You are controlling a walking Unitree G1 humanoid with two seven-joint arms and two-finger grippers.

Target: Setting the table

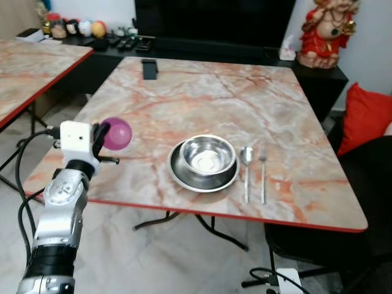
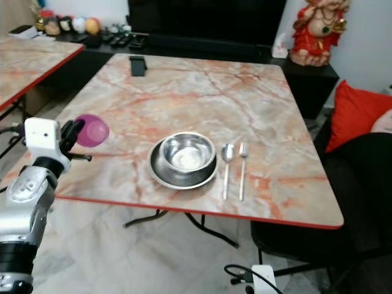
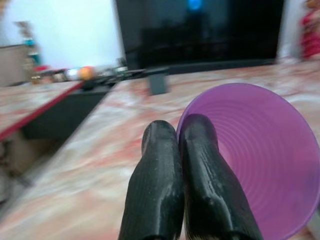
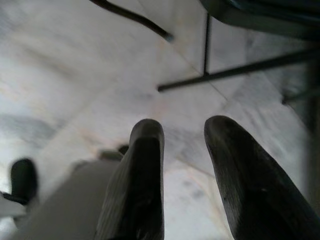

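Purple cup (image 1: 117,133) is what the table setting lacks, and it is pinched by its rim in the left gripper (image 3: 178,137), fingers pressed tight together on the wall, held tilted on its side above the left part of the marble table (image 1: 202,98). To its right sit the steel bowl (image 1: 209,154) in its plate (image 1: 184,177), then the spoon (image 1: 246,165) and fork (image 1: 263,174) side by side. I judge the carry-in step is under way; next the cup needs turning upright and setting down near the plate. The right gripper (image 4: 185,150) hangs idle over the floor, fingers apart and empty.
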